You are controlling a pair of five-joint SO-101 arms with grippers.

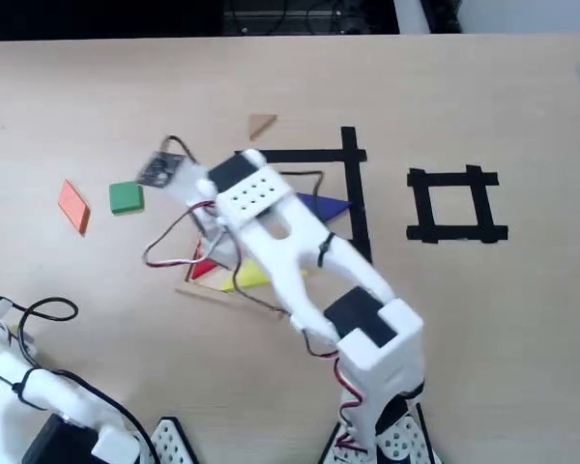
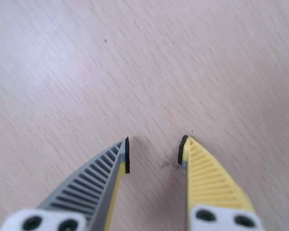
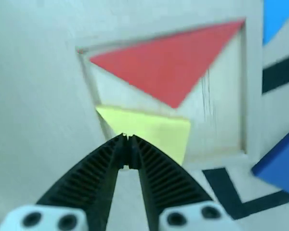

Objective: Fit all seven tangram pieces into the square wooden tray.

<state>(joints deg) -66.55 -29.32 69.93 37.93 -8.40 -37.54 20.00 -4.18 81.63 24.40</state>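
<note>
The square wooden tray (image 3: 89, 82) holds a red triangle (image 3: 168, 67) and a yellow piece (image 3: 154, 132). My right gripper (image 3: 128, 144) is shut with nothing between its fingers, its tips at the tray rim beside the yellow piece. In the high view the right arm covers most of the tray (image 1: 203, 292); the red triangle (image 1: 201, 269) and yellow piece (image 1: 248, 278) peek out. A blue triangle (image 1: 321, 206) lies just right of the tray. Left of it lie an orange parallelogram (image 1: 73, 206) and a green square (image 1: 126, 197), with a tan triangle (image 1: 262, 124) behind. My left gripper (image 2: 155, 151) is open over bare table.
Two squares of black tape (image 1: 454, 205) mark the table, one under the tray and blue triangle, one farther right. The left arm's base and cables (image 1: 29, 387) sit at the front left corner. Another blue piece (image 3: 279, 14) shows beyond the tray's corner.
</note>
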